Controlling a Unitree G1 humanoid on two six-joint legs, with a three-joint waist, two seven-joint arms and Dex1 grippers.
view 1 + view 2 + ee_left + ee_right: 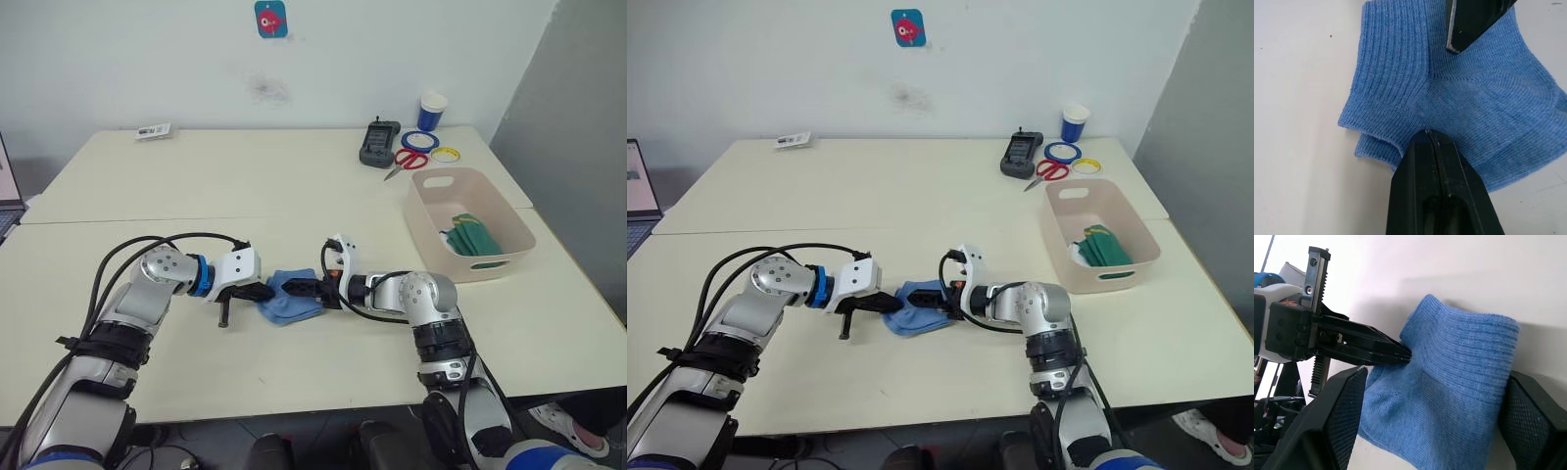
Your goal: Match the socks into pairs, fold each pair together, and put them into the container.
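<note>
You have the light blue pair [292,297] lying on the table [294,186] just below the middle of the head-camera frame, bunched into a small folded heap between your two arms. In the left wrist view two ribbed layers sit one on the other, the lower cuff edge peeking out beneath the upper. Your left gripper [263,291] comes in from the left of the frame with its two black fingers pressed flat together, and their shared tip pinches the near edge of the blue fabric, so it is clenched on the pair. Your right gripper [306,290] reaches in from the right with its fingers spread wide; in the right wrist view the sock lies in the gap between both fingers, draped against them but not squeezed, so that one is released. The two grippers meet almost tip to tip over the cloth. Over at the right of the frame the container [432,225] stands on the table, well apart from the blue pair, with the dark green pair [475,236] already lying inside it, a yellow stripe visible. Beyond the tub, in the upper right, you can see red-handled scissors [408,161], a black handheld device [378,143], tape rings [420,140] and a blue-and-white paper cup [432,110].
</note>
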